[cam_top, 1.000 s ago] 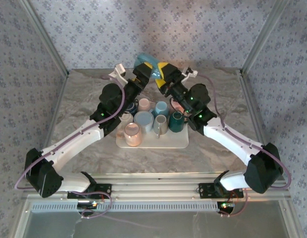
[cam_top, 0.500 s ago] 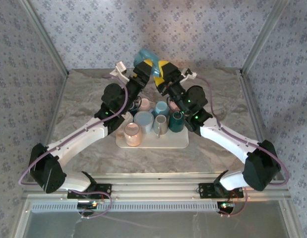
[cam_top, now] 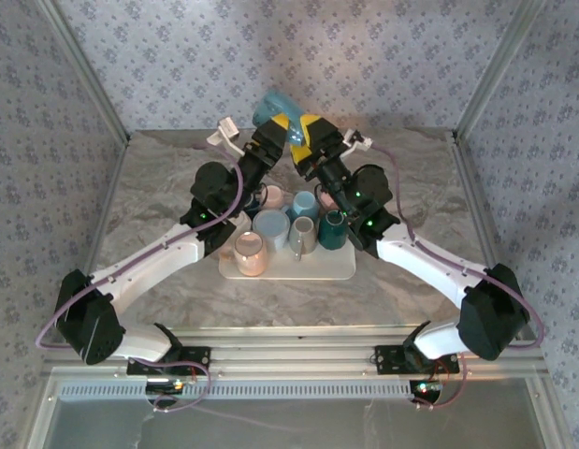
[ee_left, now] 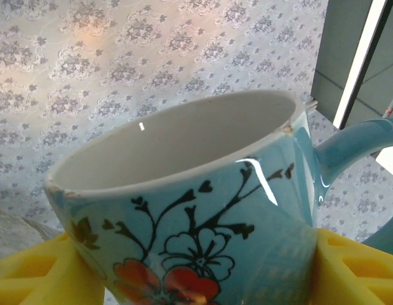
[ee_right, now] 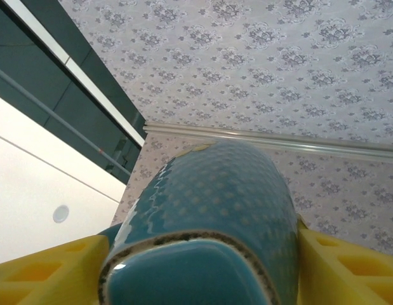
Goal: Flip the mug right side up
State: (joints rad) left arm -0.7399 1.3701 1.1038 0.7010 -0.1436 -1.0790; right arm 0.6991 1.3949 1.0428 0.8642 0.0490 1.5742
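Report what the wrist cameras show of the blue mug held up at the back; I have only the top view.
Observer: Left wrist: the mug is gripped between the left tool's yellow pads, its white inside showing, empty.
Operator: Give me the handle.
Observer: The handle sticks out to that view's right.
Operator: Now the right tool.
Observer: Right wrist: the mug's base faces that camera, between the right tool's own pads; whether they press it I cannot tell.

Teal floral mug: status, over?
Left claw shut on teal floral ceramic mug, aloft behind white tray. Right claw flanks its base, grip unclear. Nothing blocking.
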